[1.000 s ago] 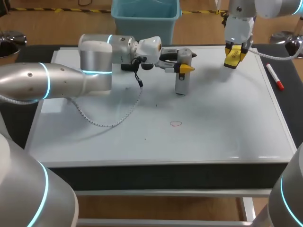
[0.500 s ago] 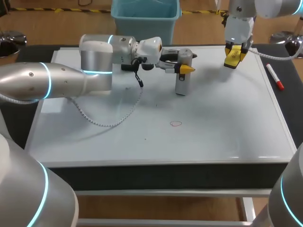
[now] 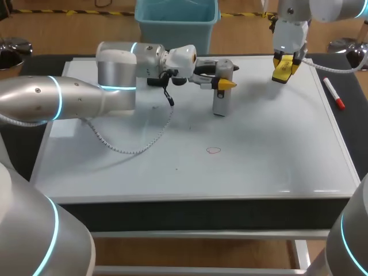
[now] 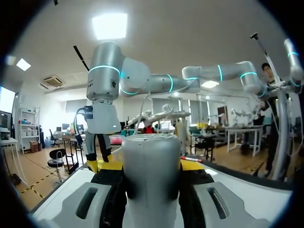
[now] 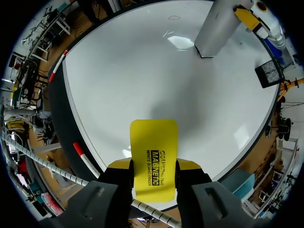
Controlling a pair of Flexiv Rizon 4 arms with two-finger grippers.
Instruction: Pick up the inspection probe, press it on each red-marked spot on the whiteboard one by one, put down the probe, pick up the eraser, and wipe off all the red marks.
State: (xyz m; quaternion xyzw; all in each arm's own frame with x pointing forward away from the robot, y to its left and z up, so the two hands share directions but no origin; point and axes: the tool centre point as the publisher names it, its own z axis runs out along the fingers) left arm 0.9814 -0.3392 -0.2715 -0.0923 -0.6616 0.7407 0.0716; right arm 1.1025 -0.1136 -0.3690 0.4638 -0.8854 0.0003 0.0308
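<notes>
The grey inspection probe (image 3: 219, 99) stands upright on the whiteboard (image 3: 259, 167), toward its back middle. My left gripper (image 3: 224, 82) is shut on its upper part; in the left wrist view the probe (image 4: 151, 161) fills the gap between the fingers of that gripper (image 4: 149, 166). My right gripper (image 3: 286, 62) hangs over the board's back right, shut on the yellow eraser (image 3: 283, 73). The eraser (image 5: 153, 152) sticks out between the fingers of that gripper (image 5: 153, 166), clear of the board. One small red mark (image 3: 214, 150) shows near the board's middle, and the same mark (image 5: 174, 18) appears in the right wrist view.
A red-capped marker (image 3: 333, 93) lies by the board's right edge. A blue bin (image 3: 176, 17) stands behind the table. A thin cable (image 3: 138, 146) from my left arm trails across the board's left half.
</notes>
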